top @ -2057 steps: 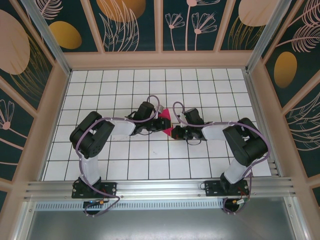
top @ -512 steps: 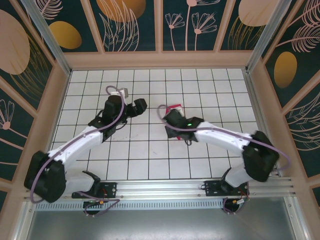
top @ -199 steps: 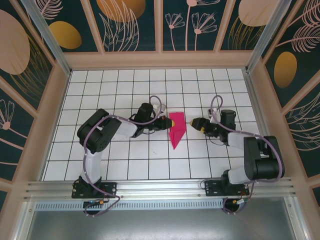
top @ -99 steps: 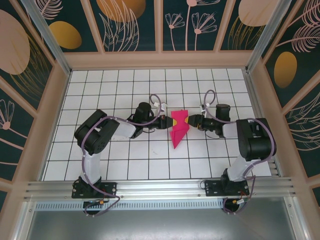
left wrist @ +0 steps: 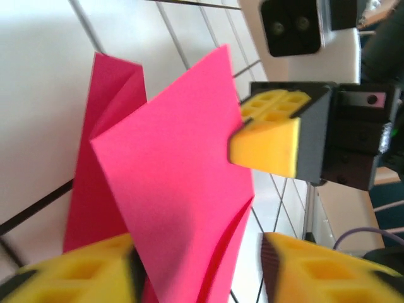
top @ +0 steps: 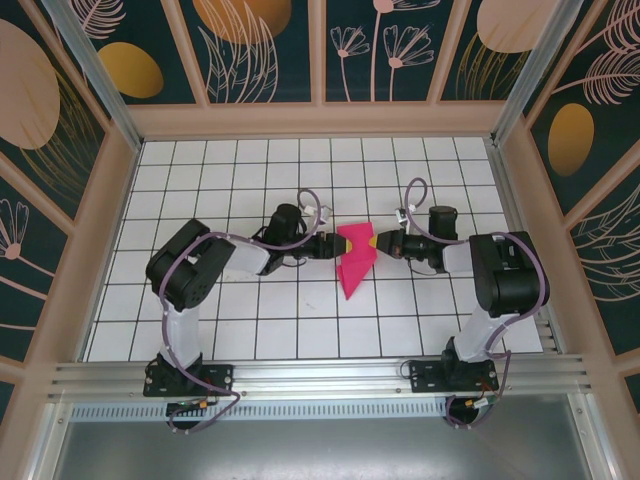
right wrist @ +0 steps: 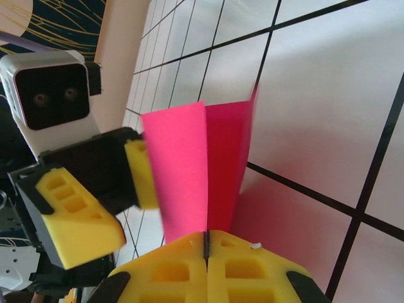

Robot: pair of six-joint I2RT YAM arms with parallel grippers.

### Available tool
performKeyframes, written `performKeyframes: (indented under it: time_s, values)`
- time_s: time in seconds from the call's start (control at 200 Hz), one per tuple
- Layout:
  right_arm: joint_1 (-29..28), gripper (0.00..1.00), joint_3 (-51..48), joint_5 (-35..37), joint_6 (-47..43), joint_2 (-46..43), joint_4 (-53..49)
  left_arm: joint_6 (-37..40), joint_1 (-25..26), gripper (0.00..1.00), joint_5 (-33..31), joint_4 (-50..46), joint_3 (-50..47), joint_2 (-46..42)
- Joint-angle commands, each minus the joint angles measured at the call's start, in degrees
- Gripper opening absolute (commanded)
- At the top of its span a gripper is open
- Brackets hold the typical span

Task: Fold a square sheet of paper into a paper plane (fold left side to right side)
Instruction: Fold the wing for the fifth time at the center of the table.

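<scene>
Your thin magenta-pink square sheet of paper (top: pixel 353 265), creased to a point, lies mid-frame in the top view, long axis vertical. The right gripper (right wrist: pixel 206 238) is clamped on its raised flap. The left gripper (left wrist: pixel 197 255), jaws apart, straddles that flap's opposite edge.

1. We see a white table (top: pixel 250 330) ruled with black grid lines.
2. Around it we see dark teal wall panels (top: pixel 260 50) with orange ovals and pale plants, framed in light wood.
3. We see an aluminium rail (top: pixel 320 375) along the near edge.
</scene>
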State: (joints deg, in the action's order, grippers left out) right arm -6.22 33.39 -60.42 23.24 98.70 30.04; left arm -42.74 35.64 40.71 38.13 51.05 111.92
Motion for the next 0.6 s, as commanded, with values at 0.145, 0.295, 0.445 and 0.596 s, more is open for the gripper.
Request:
performKeyframes:
  time_s: [0.145,0.295,0.445,0.596]
  values:
    - [-1.91,0.04,-0.27,4.31,2.09,-3.58,-2.78,13.88,-4.09,0.74,-18.64,-25.57,1.77,-17.03]
    - [-2.33,0.04,0.05,7.73,6.93,-4.88,-3.55,15.35,-3.22,0.71,-25.72,-31.09,-0.31,-25.76]
    - [-4.71,0.05,3.32,11.16,7.40,-6.16,-9.43,15.23,2.00,0.67,-27.98,-33.34,-2.51,-29.98]
    - [-7.80,0.06,8.02,15.75,6.64,-5.08,-17.51,11.86,6.86,0.65,-28.32,-30.93,-5.37,-29.64]
